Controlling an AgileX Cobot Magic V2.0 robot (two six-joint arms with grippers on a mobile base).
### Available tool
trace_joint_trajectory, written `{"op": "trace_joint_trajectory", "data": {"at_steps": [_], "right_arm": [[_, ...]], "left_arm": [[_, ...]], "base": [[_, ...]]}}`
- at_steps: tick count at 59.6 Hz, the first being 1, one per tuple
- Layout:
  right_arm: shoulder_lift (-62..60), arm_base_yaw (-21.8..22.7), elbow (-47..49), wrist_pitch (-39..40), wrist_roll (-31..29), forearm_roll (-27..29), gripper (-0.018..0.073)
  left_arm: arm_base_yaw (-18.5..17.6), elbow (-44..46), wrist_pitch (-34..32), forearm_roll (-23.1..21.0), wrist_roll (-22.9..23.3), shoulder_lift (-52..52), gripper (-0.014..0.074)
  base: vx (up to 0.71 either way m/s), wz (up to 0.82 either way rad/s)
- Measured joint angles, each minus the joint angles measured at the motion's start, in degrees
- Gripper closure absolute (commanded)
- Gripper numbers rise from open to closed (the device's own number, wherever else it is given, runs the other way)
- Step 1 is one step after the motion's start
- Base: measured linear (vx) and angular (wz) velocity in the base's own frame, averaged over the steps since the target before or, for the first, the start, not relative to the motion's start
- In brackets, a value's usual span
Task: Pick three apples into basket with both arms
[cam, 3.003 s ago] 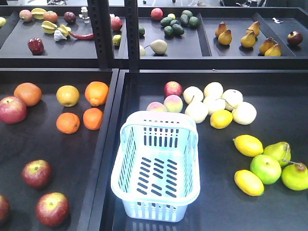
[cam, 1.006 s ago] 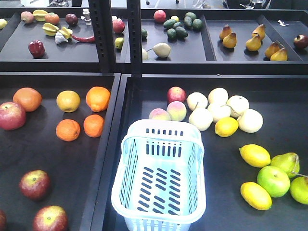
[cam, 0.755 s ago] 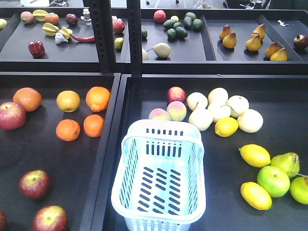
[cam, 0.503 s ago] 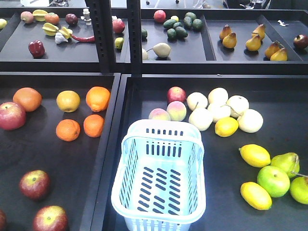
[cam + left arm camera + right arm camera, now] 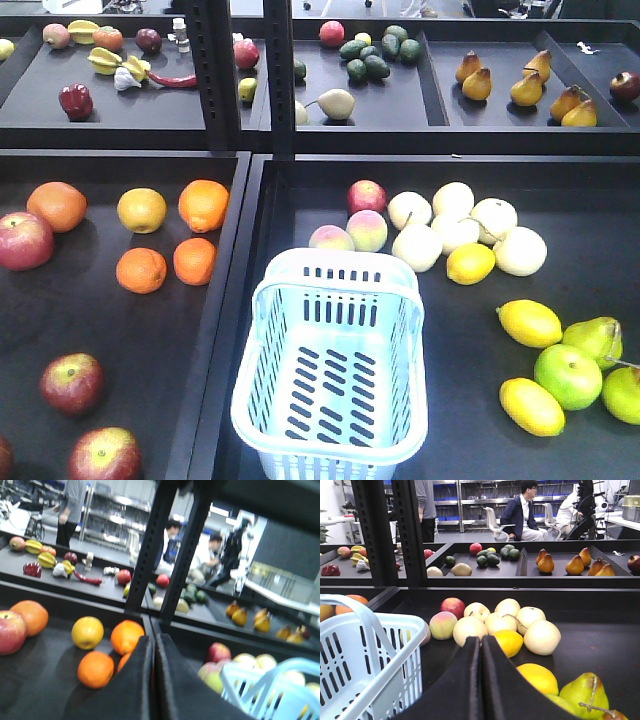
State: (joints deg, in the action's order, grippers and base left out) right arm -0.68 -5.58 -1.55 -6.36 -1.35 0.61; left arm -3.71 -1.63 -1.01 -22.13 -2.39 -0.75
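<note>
Open from above around the two near apples (image 5: 71, 383), bare tray floor (image 5: 140, 380) between. Raised divider (image 5: 215, 330) in the way toward basket (image 5: 335, 258); basket mouth unblocked. Oranges (image 5: 141, 270) well behind.

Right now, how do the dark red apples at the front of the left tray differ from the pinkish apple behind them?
The dark red apples are deep red with yellow-green around the stem; the pinkish apple is lighter, rosier. The dark red apples lie near the front; the pinkish apple sits further back, beside an orange. Both kinds rest stem-up, outside the basket.
</note>
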Motion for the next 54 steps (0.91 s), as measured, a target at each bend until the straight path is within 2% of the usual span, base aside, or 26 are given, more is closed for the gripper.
{"op": "trace_joint_trajectory", "data": {"at_steps": [17,22,29,40,54], "right_arm": [[0.0,0.0,0.0,0.0,0.0,0.0,0.0567],[0.0,0.0,0.0,0.0,0.0,0.0,0.0567],[0.0,0.0,0.0,0.0,0.0,0.0,0.0567],[0.0,0.0,0.0,0.0,0.0,0.0,0.0567],[0.0,0.0,0.0,0.0,0.0,0.0,0.0567]], "left_arm": [[0.0,0.0,-8.1,-2.5,0.2,0.0,0.0602],[0.0,1.0,-8.4,-2.5,2.0,0.0,0.0602],[0.0,5.0,-6.2,-2.5,3.3,0.0,0.0602],[0.0,16.3,-3.0,-2.5,3.3,0.9,0.0602],[0.0,31.0,6.7,-2.4,3.1,14.6,0.0602]], "base": [[0.0,0.0],[0.0,0.0],[0.0,0.0],[0.0,0.0],[0.0,0.0]]}}
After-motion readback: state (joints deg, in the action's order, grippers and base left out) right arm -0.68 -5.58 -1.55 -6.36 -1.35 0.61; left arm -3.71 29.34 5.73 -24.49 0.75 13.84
